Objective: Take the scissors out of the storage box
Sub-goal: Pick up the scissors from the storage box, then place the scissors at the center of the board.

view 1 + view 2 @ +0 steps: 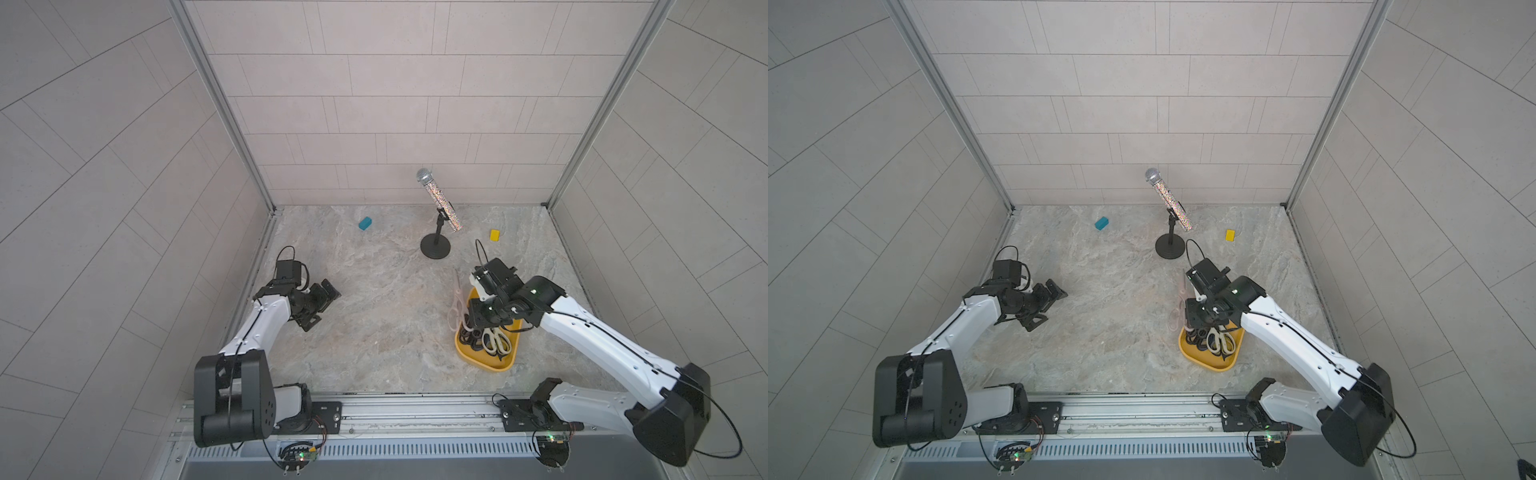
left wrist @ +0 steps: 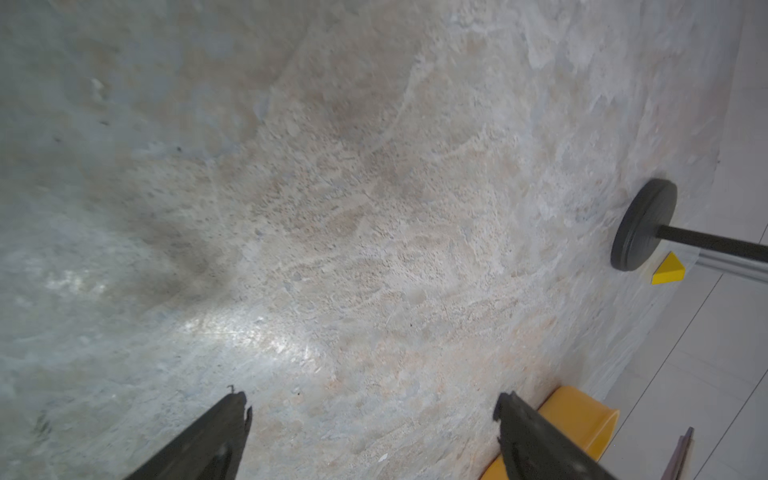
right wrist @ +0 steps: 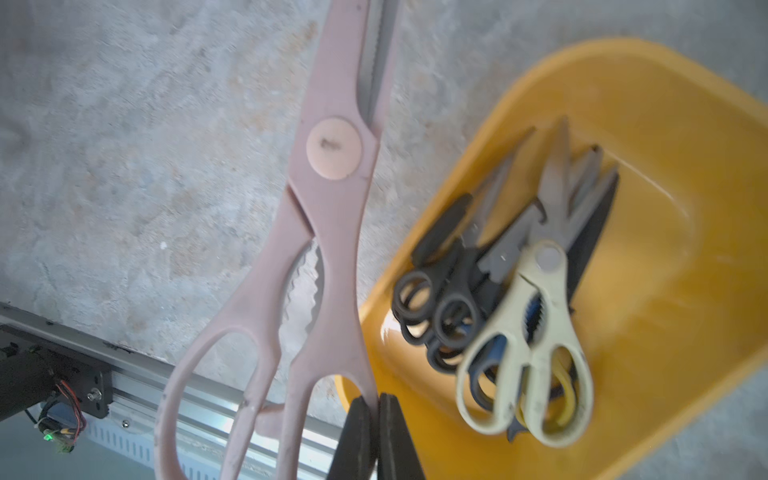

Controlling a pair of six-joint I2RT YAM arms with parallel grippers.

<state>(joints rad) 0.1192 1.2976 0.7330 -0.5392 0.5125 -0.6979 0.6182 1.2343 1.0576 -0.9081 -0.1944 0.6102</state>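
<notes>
Pink scissors (image 3: 332, 216) out, just beside the rim of the storage box (image 3: 665, 299)
Right gripper (image 3: 379, 401) clenched on the edge of 1 handle loop, jaws nearly meeting on thin plastic, clear of the blades, which point to 12 o'clock; pair sits at the box's 9 o'clock, lifted or resting on the table (image 1: 374, 311) I cannot tell. Cream pair (image 3: 536, 332) and black pairs (image 3: 440, 307) lie heaped in the box, at the table's 4 o'clock. Left gripper (image 2: 372, 405) released, empty, at 9 o'clock
</notes>
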